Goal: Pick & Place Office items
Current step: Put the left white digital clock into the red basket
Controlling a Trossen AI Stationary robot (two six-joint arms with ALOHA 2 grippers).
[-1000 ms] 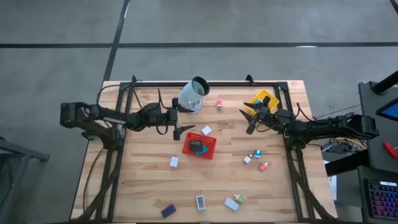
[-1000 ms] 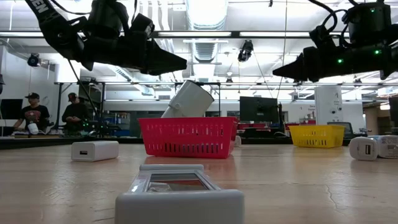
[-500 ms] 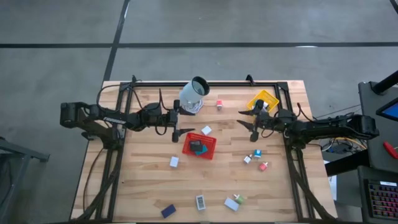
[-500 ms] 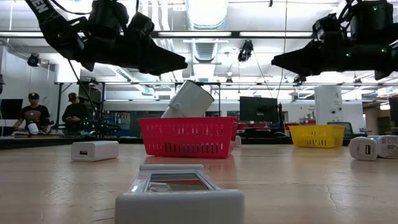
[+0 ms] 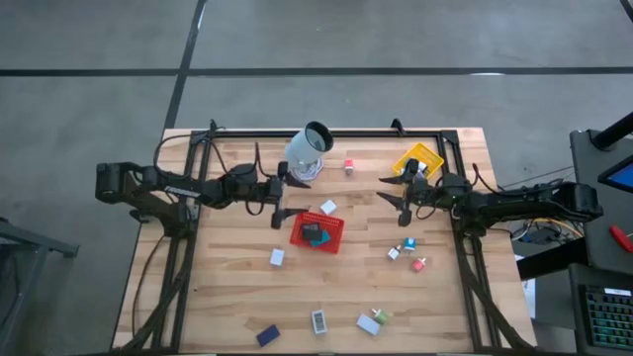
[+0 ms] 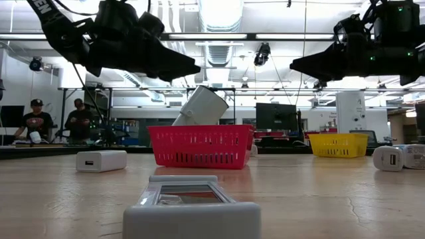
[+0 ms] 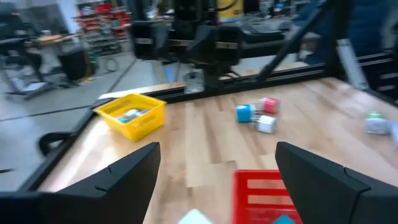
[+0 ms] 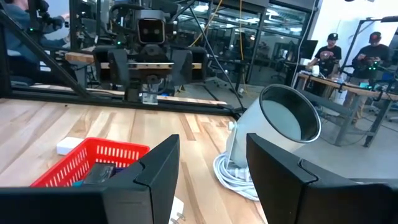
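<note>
Your left gripper (image 5: 278, 203) hangs spread and empty just beside the red tray (image 5: 317, 232), which holds 2 office items (image 5: 315, 233). Your right gripper (image 5: 397, 194) hovers spread too, its nearest small blocks (image 5: 406, 245) lying apart on the bare wood.

I saw a red mesh tray (image 5: 317, 231) mid-table, a yellow tray (image 5: 418, 159) far right, and a tilted pale cup (image 5: 308, 150) behind the red one.

Red mesh tray (image 6: 201, 146) behind grey rectangular item (image 6: 190, 202).
</note>
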